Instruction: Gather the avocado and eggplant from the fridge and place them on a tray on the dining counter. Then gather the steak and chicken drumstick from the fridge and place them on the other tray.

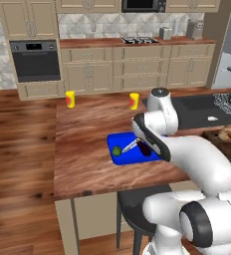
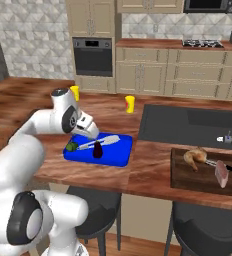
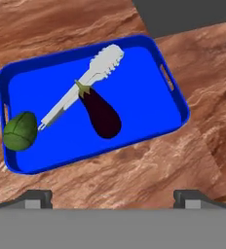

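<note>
A blue tray [image 3: 139, 87] lies on the wooden dining counter [image 3: 61, 29]. On it, a green avocado [image 3: 20, 130] rests at one end and a dark purple eggplant [image 3: 101, 113] lies in the middle, touching white tongs [image 3: 85, 82]. My gripper [image 3: 113, 197] hovers open above the tray's near edge, holding nothing. From the right base view the tray [image 2: 115, 152], avocado [image 2: 71, 147] and eggplant [image 2: 97, 150] sit just below my hand. Further right, a brown tray [image 2: 188, 180] carries the chicken drumstick [image 2: 195, 156] and the steak [image 2: 221, 175].
Two yellow containers [image 1: 70, 99] [image 1: 133, 100] stand on the counter's far side. A dark sink [image 2: 188, 122] lies behind the brown tray, with a wire rack [image 1: 227, 103] at its far right. Stools [image 2: 95, 205] stand under the counter's front edge.
</note>
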Tool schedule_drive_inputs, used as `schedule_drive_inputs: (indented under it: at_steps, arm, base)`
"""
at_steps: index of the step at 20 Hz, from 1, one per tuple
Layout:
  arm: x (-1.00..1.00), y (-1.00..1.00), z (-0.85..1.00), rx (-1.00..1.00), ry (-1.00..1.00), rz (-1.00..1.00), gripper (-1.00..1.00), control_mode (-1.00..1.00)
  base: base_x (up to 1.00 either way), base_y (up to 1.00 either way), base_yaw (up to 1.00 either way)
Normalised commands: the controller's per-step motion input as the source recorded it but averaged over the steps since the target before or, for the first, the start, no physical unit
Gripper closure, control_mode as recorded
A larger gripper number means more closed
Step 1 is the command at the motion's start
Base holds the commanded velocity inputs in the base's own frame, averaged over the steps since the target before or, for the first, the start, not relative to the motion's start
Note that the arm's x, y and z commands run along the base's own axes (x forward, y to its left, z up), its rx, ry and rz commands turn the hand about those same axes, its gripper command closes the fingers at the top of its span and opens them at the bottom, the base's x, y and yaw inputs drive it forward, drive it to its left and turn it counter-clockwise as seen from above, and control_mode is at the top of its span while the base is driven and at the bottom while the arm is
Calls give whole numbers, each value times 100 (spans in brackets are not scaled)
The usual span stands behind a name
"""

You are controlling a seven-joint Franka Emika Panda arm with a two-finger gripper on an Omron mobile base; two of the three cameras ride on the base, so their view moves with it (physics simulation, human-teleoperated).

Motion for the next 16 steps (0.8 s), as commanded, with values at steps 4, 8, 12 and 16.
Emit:
schedule_drive_inputs:
  at_steps: [4, 8, 12, 16]
  arm:
    - [-93, -16, 74, 1, -7, -7, -100, -100]
    - [-80, -26, 68, 1, -2, -6, -100, -100]
    - [-71, -37, 59, 2, 0, -6, -100, -100]
    - [-49, -58, 43, 0, 0, -5, -100, -100]
  base:
    - [0, 0, 0]
    - [0, 0, 0]
    - [0, 0, 0]
    - [0, 0, 0]
